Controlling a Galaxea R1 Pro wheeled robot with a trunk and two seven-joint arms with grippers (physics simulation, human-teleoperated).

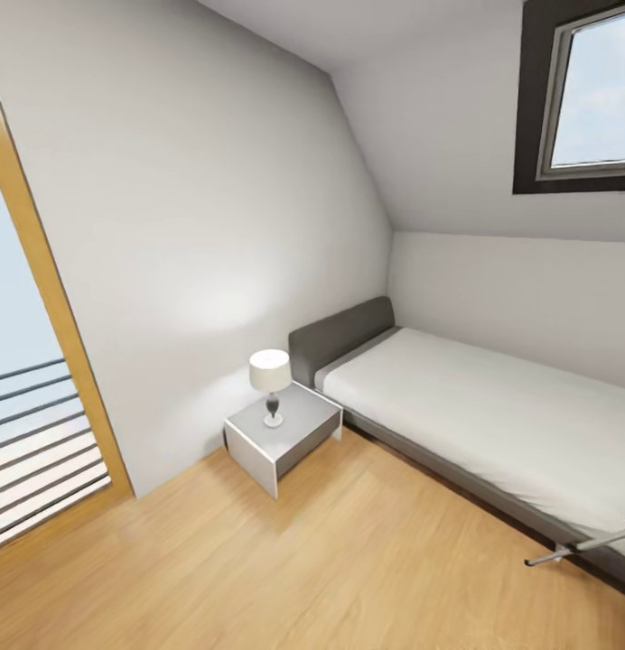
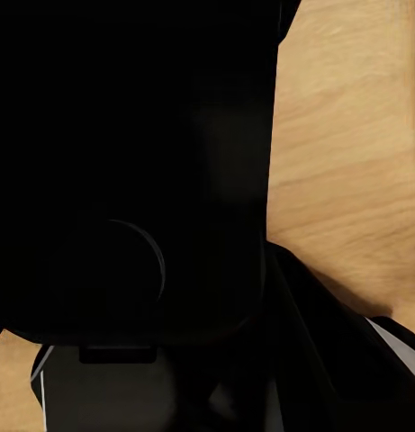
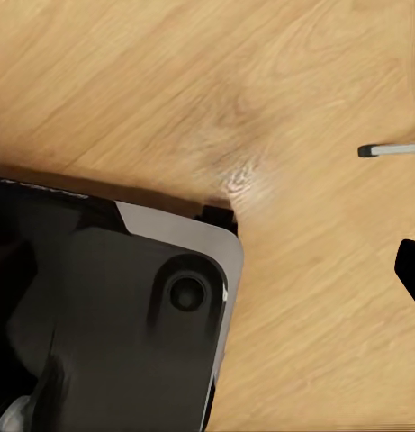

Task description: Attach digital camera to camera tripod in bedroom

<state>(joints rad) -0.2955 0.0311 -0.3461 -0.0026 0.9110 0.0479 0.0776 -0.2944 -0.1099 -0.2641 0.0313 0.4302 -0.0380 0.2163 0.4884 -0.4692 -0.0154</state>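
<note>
— What's close to the lens?
— A big black shape (image 2: 126, 171), the digital camera (faint round outline on it).
— Beyond?
— Light wood plank floor (image 2: 351, 135).

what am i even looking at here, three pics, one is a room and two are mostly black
These are renders from a simulated two-armed robot on wheels. The big picture comes from a camera on its head: a bedroom with a grey bed, a nightstand carrying a lamp, and a window. At the lower right edge a silver leg of the camera tripod pokes in.

The other two come from cameras near each hand, aimed down at the wood floor. Apart from the big black one in the left hand's view, the dark shapes there look like the robot's own body, close up. That big black one is the digital camera, held in the left gripper.
</note>
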